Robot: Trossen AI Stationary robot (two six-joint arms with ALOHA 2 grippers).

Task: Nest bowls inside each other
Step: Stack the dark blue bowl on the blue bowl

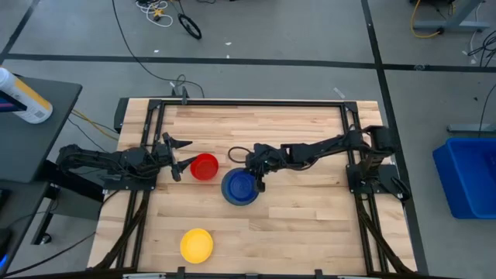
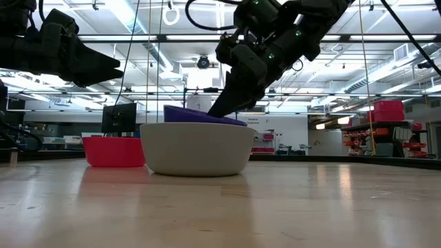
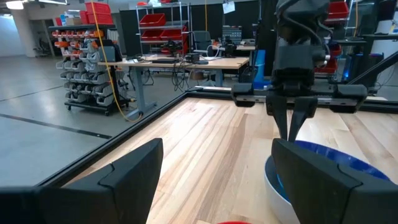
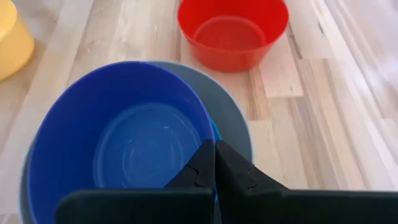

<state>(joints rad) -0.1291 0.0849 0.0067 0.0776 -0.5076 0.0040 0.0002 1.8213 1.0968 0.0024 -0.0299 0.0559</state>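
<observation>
Grey round plastic bowl (image 2: 196, 148), the larger one, sits near the middle of the wooden table (image 1: 310, 225); taking it as landmark. Inside it: a dark blue round plastic bowl (image 4: 121, 140), tilted, one side of its rim riding up above the grey rim in the low view. A sliver of light blue (image 4: 216, 134) shows between the dark blue wall and the grey one at the gripper's side; likely the rim of a light blue bowl beneath, but cannot tell for certain.

Right gripper (image 4: 214, 163) is over the grey bowl's rim, on the side toward the right arm's base. Its fingers are pressed together, pinching the dark blue bowl's wall at the rim.

Red round plastic bowl (image 1: 204, 167) stands upright just beside the grey bowl, on the side toward the left arm. Nothing in it. From the low view the two look close, no gap showing between them.

Left gripper (image 1: 180, 156) hangs above the table just beyond the red bowl, away from the grey bowl. Fingers spread wide, holding nothing.

Yellow round plastic bowl (image 1: 197, 245) sits well apart from the grey bowl, toward the table's near edge, alone and upright. Interior looks bare.
</observation>
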